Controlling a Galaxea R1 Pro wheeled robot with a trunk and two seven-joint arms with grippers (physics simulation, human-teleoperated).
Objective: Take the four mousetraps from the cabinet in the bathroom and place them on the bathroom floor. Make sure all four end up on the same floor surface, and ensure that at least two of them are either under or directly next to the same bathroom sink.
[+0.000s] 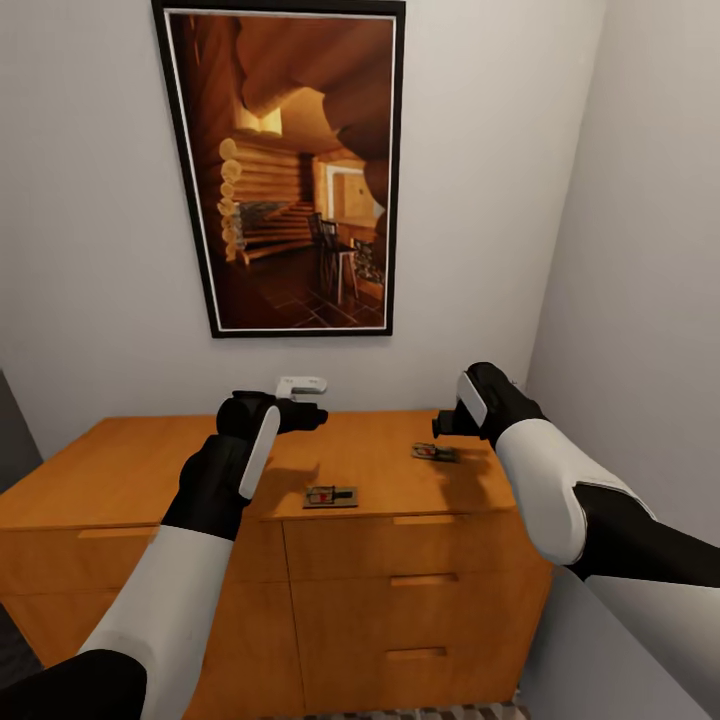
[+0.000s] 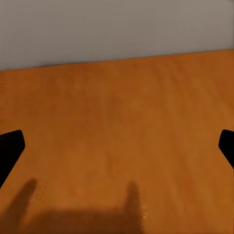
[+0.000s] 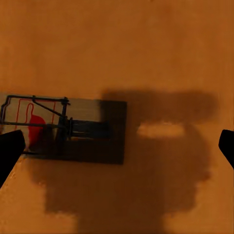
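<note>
Currently, two mousetraps lie on top of the cabinet (image 1: 130, 470): one trap (image 1: 331, 496) near the front edge at mid-width, the other trap (image 1: 435, 452) farther back toward the right end; both rest flat, well apart from each other, and neither is held. Any further traps are not identifiable; the small white piece seen against the wall is part of the left gripper. Judged from this, the task is at an early stage: no trap has reached the floor (image 1: 420, 713), of which a strip of patterned tile shows below the cabinet, and all drawers appear closed. The right gripper (image 1: 447, 424) hovers above the right-hand trap, its wrist view looking straight down on the trap (image 3: 63, 127) with the fingers (image 3: 9, 151) spread wide and empty. The left gripper (image 1: 305, 416) is extended over bare cabinet top near the wall, its fingers (image 2: 10, 146) likewise wide apart and empty. A framed picture (image 1: 290, 170) hangs on the wall above.
</note>
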